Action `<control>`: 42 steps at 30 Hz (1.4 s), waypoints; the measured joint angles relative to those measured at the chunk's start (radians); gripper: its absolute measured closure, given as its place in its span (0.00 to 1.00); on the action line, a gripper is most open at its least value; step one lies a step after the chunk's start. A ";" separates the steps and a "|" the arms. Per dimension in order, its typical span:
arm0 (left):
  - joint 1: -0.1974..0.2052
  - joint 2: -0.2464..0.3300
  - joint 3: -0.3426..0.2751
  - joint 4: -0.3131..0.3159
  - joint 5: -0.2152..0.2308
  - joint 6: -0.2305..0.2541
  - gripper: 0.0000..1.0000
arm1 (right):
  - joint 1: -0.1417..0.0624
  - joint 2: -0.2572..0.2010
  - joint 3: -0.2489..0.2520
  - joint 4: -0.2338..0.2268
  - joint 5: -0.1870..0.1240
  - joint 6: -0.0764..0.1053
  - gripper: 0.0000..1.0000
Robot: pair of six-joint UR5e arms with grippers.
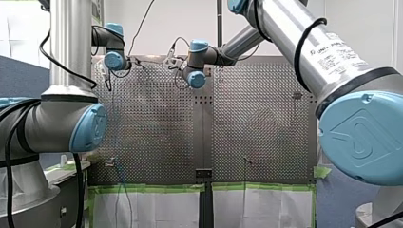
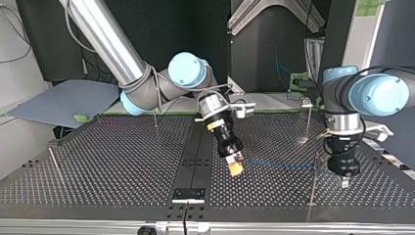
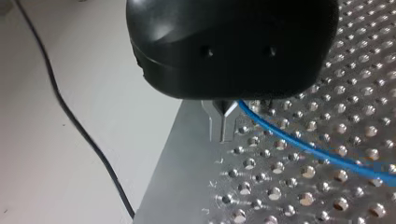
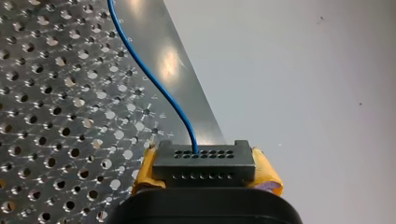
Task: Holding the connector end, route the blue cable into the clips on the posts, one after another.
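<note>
My right gripper (image 2: 236, 168) has its yellow pads clamped on the connector (image 4: 204, 165). The cable (image 2: 279, 165) runs low over the table (image 2: 122, 161) toward my left gripper (image 2: 345, 182) — whether that one grips it I cannot tell. I'd keep light tension and lead the cable into the nearest post (image 2: 313, 186) — no containers show.

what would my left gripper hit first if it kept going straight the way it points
Probably the perforated table, close under my left gripper near the table's edge. The blue cable runs right beside the tip, so it might brush that first; depth is unclear.
</note>
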 joint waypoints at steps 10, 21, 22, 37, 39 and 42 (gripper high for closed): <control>0.005 -0.059 0.006 -0.001 0.019 -0.008 1.00 | -0.019 0.005 -0.002 0.000 -0.001 0.001 1.00; 0.014 -0.070 0.007 0.031 0.050 -0.048 1.00 | -0.027 0.049 -0.038 0.004 -0.013 0.002 1.00; 0.015 -0.070 0.007 0.035 0.051 -0.054 1.00 | -0.027 0.053 -0.047 0.005 -0.015 0.003 1.00; 0.011 -0.114 0.055 0.022 0.056 -0.086 1.00 | -0.046 0.081 -0.124 0.017 -0.033 0.034 1.00; 0.012 -0.117 0.059 0.019 0.055 -0.082 1.00 | -0.050 0.084 -0.124 0.017 -0.034 0.036 1.00; 0.015 -0.119 0.061 0.023 0.055 -0.086 1.00 | -0.058 0.093 -0.127 0.020 -0.037 0.041 1.00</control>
